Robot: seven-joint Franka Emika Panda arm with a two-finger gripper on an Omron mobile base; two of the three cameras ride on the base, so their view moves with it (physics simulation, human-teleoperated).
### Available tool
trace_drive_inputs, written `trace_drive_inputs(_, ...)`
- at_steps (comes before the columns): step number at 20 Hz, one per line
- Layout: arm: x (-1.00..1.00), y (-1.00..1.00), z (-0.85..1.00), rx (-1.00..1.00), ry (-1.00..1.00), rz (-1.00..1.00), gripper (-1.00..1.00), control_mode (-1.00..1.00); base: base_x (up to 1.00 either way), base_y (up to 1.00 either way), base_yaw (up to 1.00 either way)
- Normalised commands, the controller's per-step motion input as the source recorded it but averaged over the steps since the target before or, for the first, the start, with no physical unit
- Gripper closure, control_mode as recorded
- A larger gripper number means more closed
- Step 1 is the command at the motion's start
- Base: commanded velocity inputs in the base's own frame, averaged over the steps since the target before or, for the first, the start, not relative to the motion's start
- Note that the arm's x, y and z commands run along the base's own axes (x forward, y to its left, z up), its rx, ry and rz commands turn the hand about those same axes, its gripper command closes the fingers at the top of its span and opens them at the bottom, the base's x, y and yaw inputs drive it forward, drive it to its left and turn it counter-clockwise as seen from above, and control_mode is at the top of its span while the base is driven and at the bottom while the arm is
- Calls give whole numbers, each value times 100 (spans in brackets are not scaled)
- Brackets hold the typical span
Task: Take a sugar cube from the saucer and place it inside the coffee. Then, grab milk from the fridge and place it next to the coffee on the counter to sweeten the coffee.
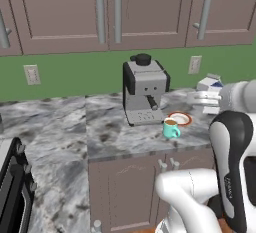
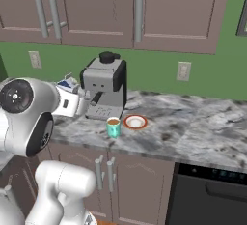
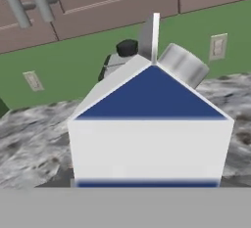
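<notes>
Gripping the milk (image 3: 149, 139), the tool (image 1: 202, 99) is seen with its jaws pressed against the carton's sides above the tabletop (image 1: 105, 127). In the left base view the carton (image 1: 210, 83) is held at 3 o'clock from the coffee machine (image 1: 145, 89). The coffee (image 1: 170, 128) stands at 5 o'clock from that machine, brown liquid at its top, with the saucer (image 1: 181, 118) just beside it at 1 o'clock. In the right base view the carton (image 2: 68, 84) is seen at 9 o'clock of the machine.

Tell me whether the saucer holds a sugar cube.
Empty: the saucer shows a bare white centre, with no cube on it, beside the coffee.
</notes>
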Motion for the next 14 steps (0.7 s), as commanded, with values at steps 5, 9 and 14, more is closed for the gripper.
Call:
trace_drive_inputs(5, 20, -67, -6, 2, 12, 25, 100, -100, 0, 0, 0)
trace_drive_inputs(9, 2, -79, -10, 6, 11, 40, 100, -100, 0, 0, 0)
trace_drive_inputs(14, 15, -57, -24, 4, 14, 39, 100, -100, 0, 0, 0)
